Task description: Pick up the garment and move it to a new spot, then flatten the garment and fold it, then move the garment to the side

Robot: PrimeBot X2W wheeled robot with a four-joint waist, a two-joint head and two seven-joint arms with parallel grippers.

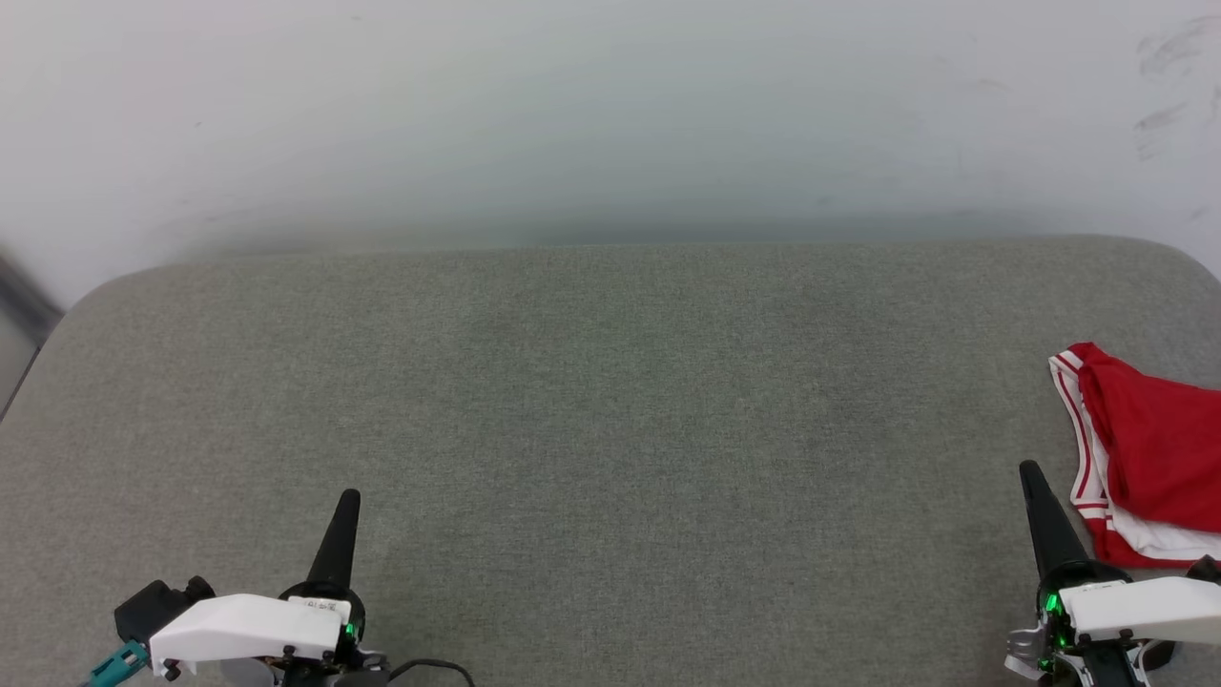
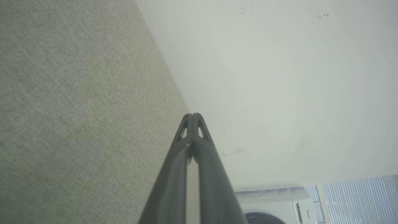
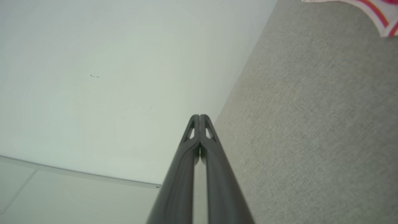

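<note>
Garment (image 1: pixel 1154 448): red with white-and-red striped trim, lying folded on the grey padded surface (image 1: pixel 610 429) at 3 o'clock of the head view, partly cut by the picture edge. Touched by no gripper. In the right wrist view, the garment (image 3: pixel 381 15) seen as a small striped corner at 2 o'clock, well apart from the finger ends.

Right gripper (image 1: pixel 1030 472): at 4 o'clock in the head view, just beside the striped edge of the garment but apart from it. From the head, seen as one dark cone, so no way to judge the gap there. In the right wrist view, fingertips (image 3: pixel 183 155) pressed together at the ends, closed on nothing.

Left gripper (image 1: pixel 348 498): at 7 o'clock in the head view, well apart from the garment, over bare grey fabric. Also one dark cone from the head. In the left wrist view, fingertips (image 2: pixel 177 155) meeting at the ends, closed and empty.

Added by the left wrist view: a white appliance (image 2: pixel 273 207) with a dark round door at 5 o'clock, and slatted blinds (image 2: pixel 357 199) near it at 4 o'clock. Pale wall (image 1: pixel 610 114) at 12 o'clock of the head view, behind the surface.
</note>
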